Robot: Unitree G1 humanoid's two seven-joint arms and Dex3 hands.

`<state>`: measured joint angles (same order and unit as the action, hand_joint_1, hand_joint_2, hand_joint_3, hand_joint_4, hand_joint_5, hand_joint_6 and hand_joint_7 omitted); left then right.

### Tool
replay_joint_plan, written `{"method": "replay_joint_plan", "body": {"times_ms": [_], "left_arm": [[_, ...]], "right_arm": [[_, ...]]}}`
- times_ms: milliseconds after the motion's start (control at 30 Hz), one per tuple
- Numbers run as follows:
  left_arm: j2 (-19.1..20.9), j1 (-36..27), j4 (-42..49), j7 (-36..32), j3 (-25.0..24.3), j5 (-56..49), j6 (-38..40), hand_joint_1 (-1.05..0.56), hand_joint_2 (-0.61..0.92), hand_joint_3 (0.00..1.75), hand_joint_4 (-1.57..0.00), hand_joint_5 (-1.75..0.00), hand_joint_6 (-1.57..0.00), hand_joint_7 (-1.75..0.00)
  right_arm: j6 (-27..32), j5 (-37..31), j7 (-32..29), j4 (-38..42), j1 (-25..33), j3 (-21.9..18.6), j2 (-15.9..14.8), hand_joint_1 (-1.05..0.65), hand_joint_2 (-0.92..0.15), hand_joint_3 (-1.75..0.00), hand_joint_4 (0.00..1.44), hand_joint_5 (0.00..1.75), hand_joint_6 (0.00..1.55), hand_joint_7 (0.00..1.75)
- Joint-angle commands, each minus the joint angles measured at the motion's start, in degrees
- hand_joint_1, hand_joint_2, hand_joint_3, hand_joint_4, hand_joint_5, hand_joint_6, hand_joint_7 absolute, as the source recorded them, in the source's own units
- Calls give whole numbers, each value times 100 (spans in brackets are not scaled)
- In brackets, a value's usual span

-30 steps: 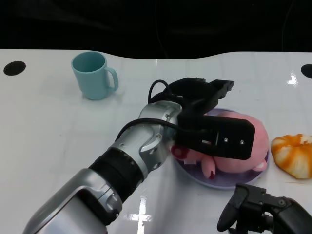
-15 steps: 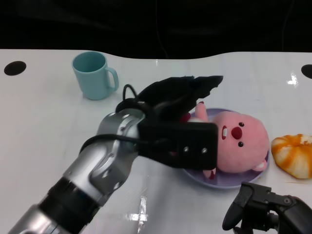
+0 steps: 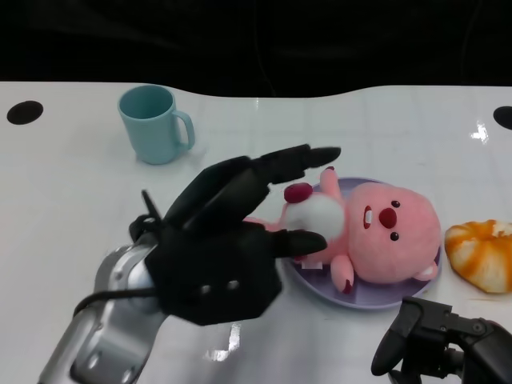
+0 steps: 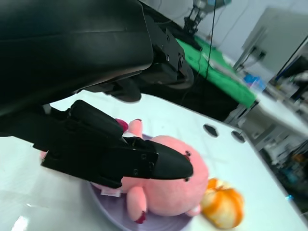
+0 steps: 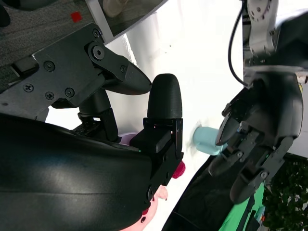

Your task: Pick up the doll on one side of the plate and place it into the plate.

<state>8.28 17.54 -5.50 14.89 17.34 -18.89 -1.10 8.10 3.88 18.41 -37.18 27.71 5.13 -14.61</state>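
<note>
1. We see the pink plush doll (image 3: pixel 382 236) with its white belly and red nose lying on its back in the round lilac plate (image 3: pixel 376 298) — the plate sits on the glossy white table (image 3: pixel 72 200).
2. Our left hand (image 3: pixel 232 240) hangs just beside the plate's near-left edge; its black fingers (image 3: pixel 300 160) are spread out straight over the doll's side and hold nothing (whether a fingertip brushes the plush, we cannot tell).
3. Our right hand (image 3: pixel 444 348) hovers above the table at the near right, well apart from the doll; its fingers are closed, holding nothing.
4. A teal ceramic mug (image 3: pixel 152 124) stands far left; an orange-and-white striped plush (image 3: pixel 482 254) lies just right of the plate.
</note>
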Motion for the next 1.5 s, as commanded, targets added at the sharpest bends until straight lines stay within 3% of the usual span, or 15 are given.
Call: {"method": "replay_joint_plan", "body": {"times_ms": [33, 167, 233, 333, 533, 700, 1000, 1233, 1500], "left_arm": [[34, -289, -163, 15, -279, 461, -195, -38, 92, 15, -41, -93, -69, -18], [166, -619, -356, 108, -448, 799, -300, -32, 91, 16, -44, -105, -77, -26], [187, -820, -449, 153, -558, 1036, -342, -28, 85, 24, -48, -113, -72, -48], [221, -1149, -598, 235, -718, 1401, -384, -22, 63, 67, -57, -122, -68, -77], [232, -1737, -1138, 338, -994, 2098, 198, -14, 50, 107, -71, -134, -73, -101], [238, -2240, -1858, 303, -1183, 2661, 1192, -19, 51, 118, -73, -151, -70, -122], [177, -2937, -2921, 168, -1391, 3513, 2964, -23, 49, 129, -72, -168, -67, -141], [42, -3198, -3173, 2, -1701, 4433, 4064, -25, 52, 130, -75, -175, -64, -162], [32, -3078, -2866, -23, -1873, 4953, 4507, -26, 58, 124, -76, -175, -57, -171]], "right_arm": [[34, 35, 2, -78, -1, -46, -67, -21, -56, -108, 63, 175, 57, 144], [96, 13, -26, -105, -5, -41, -64, -20, -56, -108, 63, 175, 57, 144], [90, 5, -31, -103, -9, -37, -65, -20, -56, -109, 63, 175, 57, 144], [63, -18, -37, -99, -13, -15, -65, -20, -56, -109, 63, 175, 57, 143], [119, -28, -54, -159, -15, 11, -69, -20, -56, -108, 64, 175, 57, 144], [160, 9, -53, -186, -19, 8, -67, -20, -55, -110, 64, 175, 57, 144], [171, 34, -47, -214, -13, 3, -72, -21, -55, -109, 64, 175, 57, 144], [243, 74, -42, -248, -12, -53, -89, -19, -55, -109, 63, 174, 57, 145], [150, 88, -9, -180, -13, -124, -103, -18, -55, -108, 63, 174, 57, 144]]}}
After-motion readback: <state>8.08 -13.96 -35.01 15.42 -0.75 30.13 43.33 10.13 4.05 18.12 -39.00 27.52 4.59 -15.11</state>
